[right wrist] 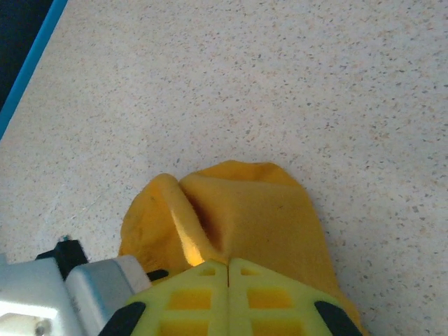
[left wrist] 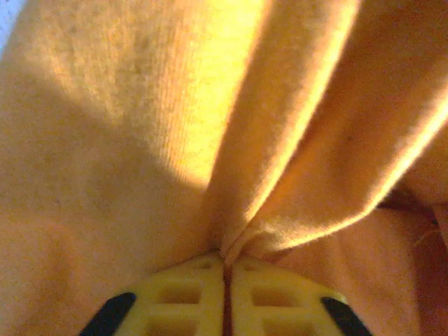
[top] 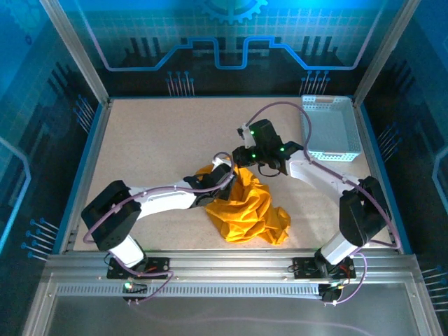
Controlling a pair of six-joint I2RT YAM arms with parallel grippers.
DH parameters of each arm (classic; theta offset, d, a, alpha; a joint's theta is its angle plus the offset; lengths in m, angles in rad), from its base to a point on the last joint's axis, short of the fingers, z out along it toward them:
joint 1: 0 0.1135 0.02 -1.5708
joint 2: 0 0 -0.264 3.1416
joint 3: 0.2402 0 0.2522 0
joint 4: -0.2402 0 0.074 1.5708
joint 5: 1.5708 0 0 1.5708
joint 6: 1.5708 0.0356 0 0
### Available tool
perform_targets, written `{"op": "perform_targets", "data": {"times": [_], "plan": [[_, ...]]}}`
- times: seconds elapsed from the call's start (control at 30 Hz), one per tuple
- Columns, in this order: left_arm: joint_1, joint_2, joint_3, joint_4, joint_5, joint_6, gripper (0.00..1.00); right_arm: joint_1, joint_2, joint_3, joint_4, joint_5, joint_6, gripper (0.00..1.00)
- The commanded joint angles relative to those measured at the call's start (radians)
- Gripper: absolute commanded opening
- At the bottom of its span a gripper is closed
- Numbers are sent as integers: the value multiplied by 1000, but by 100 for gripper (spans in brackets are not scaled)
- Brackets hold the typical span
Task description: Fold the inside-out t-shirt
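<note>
Both are clenching: my left pincer (left wrist: 225, 263) and right pincer (right wrist: 229, 265) are gripping folds of the t-shirt (top: 253, 210), which is heaping just beneath them. I'm worrying that pulling on doubled layers risks twisting it tighter.

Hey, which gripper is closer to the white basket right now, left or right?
Right. The right gripper, shut on the t-shirt, is left of the basket, off its near corner; the left gripper grips the same shirt farther to the left.
</note>
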Motion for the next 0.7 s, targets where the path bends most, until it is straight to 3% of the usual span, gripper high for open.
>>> {"op": "perform_targets", "data": {"times": [0.0,0.27,0.4,0.57,0.67], "plan": [[7,-117,-9,-21,34,-17,0,1,-7,7,-26,66,-36,0],[28,-459,-199,133,324,-29,0,-9,84,11,-8,92,-86,0],[94,-611,-347,224,456,-102,0,5,133,32,-14,114,-104,0],[227,-712,-517,317,581,-221,0,63,87,17,-52,217,-148,36],[259,-710,-565,344,600,-255,0,159,-16,-32,-59,293,-213,43]]}}
